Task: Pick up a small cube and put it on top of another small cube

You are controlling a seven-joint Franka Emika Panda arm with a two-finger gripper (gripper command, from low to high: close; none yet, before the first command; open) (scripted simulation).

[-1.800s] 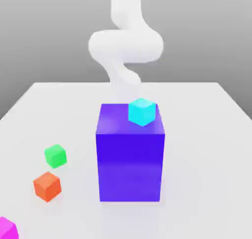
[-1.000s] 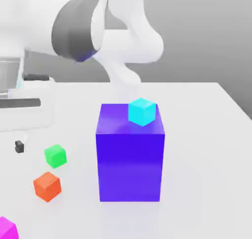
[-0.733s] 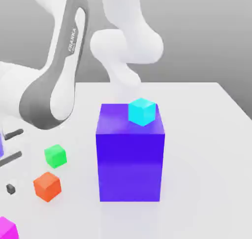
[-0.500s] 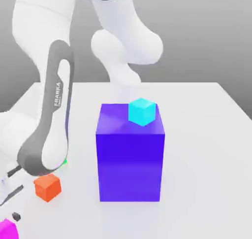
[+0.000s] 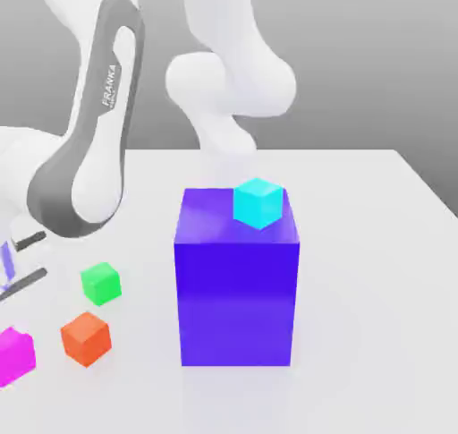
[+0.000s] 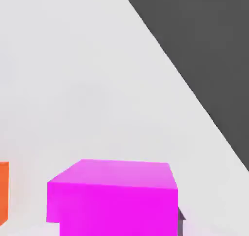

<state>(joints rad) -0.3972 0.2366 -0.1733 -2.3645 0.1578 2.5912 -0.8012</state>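
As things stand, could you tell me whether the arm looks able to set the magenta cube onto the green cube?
Probably yes. The magenta cube looks held in the shut gripper, the green cube has a bare top, and only the orange cube sits nearby, apart from it.

Simulated tabletop (image 5: 376,244), flat grey backdrop
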